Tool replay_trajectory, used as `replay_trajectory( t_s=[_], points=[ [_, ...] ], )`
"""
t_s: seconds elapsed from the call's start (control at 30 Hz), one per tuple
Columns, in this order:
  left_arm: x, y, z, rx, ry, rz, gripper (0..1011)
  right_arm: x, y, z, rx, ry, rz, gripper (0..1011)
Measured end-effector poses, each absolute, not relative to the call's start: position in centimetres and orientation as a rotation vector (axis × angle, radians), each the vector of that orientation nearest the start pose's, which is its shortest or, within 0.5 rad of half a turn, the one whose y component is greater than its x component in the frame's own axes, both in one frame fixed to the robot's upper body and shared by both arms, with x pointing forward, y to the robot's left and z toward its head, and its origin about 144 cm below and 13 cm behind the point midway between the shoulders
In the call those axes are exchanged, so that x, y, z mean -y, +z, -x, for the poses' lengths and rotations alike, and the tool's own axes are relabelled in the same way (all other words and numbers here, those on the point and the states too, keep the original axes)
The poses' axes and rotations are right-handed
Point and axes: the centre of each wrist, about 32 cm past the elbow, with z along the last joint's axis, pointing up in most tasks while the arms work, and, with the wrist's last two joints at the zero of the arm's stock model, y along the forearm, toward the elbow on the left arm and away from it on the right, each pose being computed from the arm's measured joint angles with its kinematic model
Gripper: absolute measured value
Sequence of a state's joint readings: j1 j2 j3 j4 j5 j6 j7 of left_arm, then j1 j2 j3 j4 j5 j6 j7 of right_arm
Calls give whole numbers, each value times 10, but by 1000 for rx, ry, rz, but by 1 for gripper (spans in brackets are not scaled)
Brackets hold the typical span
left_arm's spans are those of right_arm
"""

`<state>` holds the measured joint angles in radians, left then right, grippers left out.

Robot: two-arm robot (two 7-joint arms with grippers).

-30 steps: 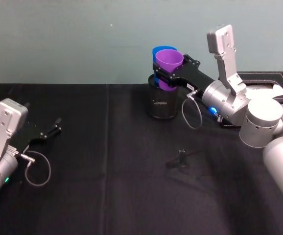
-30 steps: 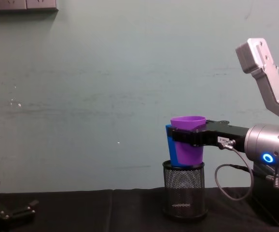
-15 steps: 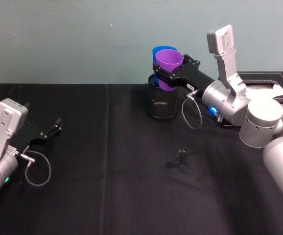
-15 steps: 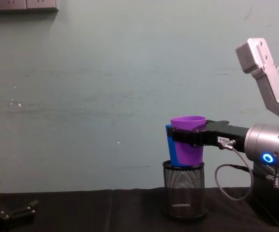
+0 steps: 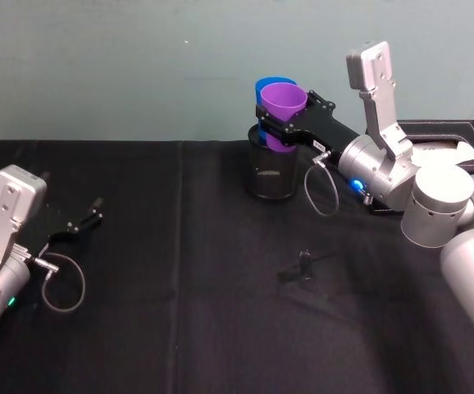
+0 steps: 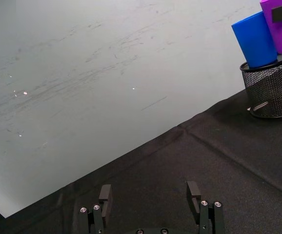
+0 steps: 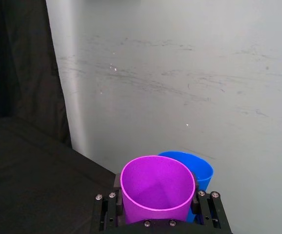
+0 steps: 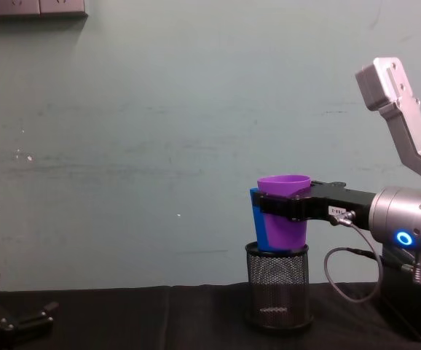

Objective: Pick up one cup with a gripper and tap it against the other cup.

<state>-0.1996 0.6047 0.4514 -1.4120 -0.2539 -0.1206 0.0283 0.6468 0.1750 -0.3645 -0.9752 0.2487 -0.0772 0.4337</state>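
The purple cup is upright and off the desk, gripped across its middle by the right gripper. That gripper's fingers are closed against the cup's two sides, as the right wrist view shows from above. The cup's base hangs at the rim of a black wire-mesh pen holder near the far edge of the desk.

The blue cup stands in that holder, just behind the purple cup on the wall side. The two cups' walls look pressed together in the left wrist view, and their rims are at nearly the same height. In the chest view only a blue strip shows past the purple cup's left side.

The right arm reaches in from the right with a blue ring light lit. A small black clamp-like part lies on the cloth, nearer the robot. The left gripper rests low at the desk's left side, well apart from the cups. Its fingers are spread wide around nothing.
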Motion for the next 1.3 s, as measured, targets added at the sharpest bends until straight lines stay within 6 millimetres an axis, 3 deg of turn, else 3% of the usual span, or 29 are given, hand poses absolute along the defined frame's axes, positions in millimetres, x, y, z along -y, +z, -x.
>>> replay_trajectory(
  t_s=[1.3],
  points=[
    [-310, 1140, -489, 285, 1248, -304, 1000, 216, 1206, -624, 116, -937, 45, 749]
  ],
)
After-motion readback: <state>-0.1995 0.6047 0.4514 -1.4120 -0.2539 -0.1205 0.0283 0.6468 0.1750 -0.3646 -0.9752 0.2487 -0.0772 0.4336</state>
